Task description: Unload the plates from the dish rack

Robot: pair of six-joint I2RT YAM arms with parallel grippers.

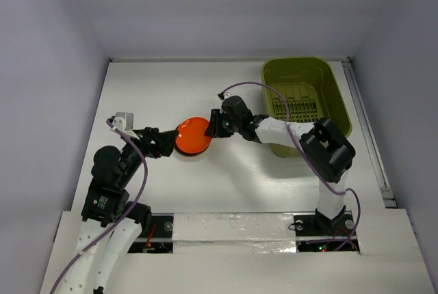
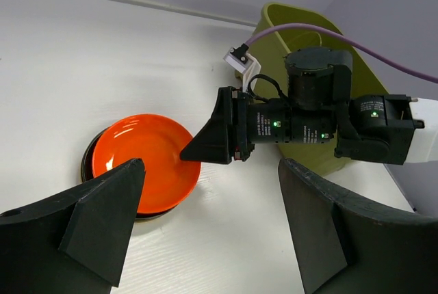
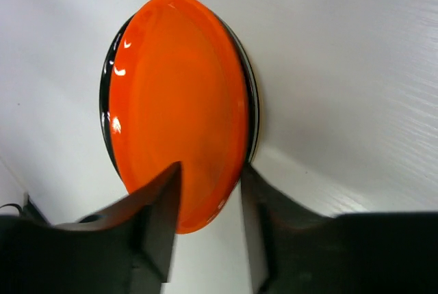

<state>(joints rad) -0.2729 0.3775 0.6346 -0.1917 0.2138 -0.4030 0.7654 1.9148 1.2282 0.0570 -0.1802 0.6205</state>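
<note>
At centre-left of the table (image 1: 157, 89), the orange-red plate (image 1: 192, 135) lies face up on top of the black plate (image 2: 87, 161), of which only a thin rim shows beneath it. Both sit well apart from the dish rack (image 1: 321, 82), which stands at the far right corner. The right pincer (image 1: 213, 126) reaches in from the rack side. Its jaws stand a little apart and bracket the near rim of the orange-red plate; whether they press on it cannot be told. The left pincer (image 1: 170, 142) is beside the stack on the opposite side, jaws spread wide and holding nothing, clear of both plates.
</note>
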